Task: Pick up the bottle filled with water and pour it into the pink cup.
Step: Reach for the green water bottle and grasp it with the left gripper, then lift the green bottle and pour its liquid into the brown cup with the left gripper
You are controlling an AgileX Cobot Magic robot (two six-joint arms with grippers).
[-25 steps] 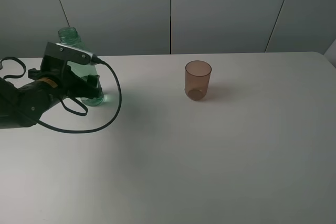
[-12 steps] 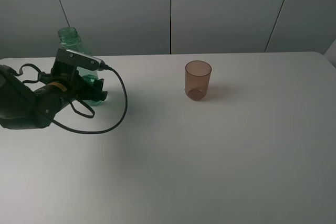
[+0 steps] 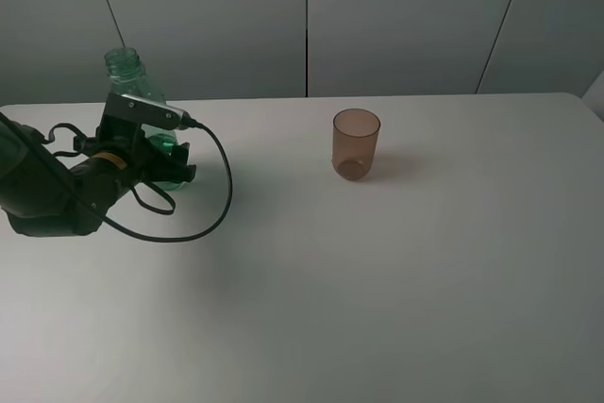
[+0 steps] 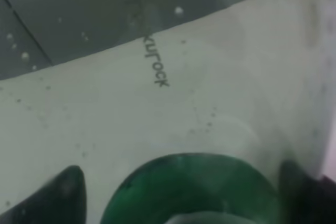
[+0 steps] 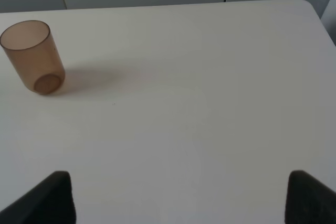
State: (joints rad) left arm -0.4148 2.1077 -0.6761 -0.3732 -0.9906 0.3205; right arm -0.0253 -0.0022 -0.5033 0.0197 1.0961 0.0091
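From the high camera, the bottle (image 3: pixel 124 63) stands upright at the far left of the table (image 3: pixel 396 290), its open neck rising above the left arm. The left gripper (image 3: pixel 171 159) has the bottle's lower body between its jaws. The arm lies low and reaches in from the left edge, with its forearm nearly level with the tabletop, its wrist camera riding on top and a black cable (image 3: pixel 212 205) looping toward the near side. The pink cup (image 3: pixel 356 144) stands upright, well apart to the right, toward the middle of the table. The right arm is out of this view.

The left wrist camera sits very close, so the picture is blurred. The green bottle fills the space between the two dark fingers (image 4: pixel 67 195). One finger shows a thin strip of table between itself and the green, and the other looks to be at the bottle's edge. The jaws look spread around the bottle rather than pinching it.

The step in hand is the grasp. It would go best if the bottle were centred between the pads before they close evenly, so it is not nudged sideways. The neck has no cap, so the lift should be straight up and gentle. A hold this low on a tall bottle could let it tip, and a firm squeeze matters — though too hard a squeeze on soft plastic may push water out.

From the right wrist camera, the right gripper (image 5: pixel 178 198) is spread wide with nothing between its fingers. It hovers over bare table with the cup ahead and to one side.
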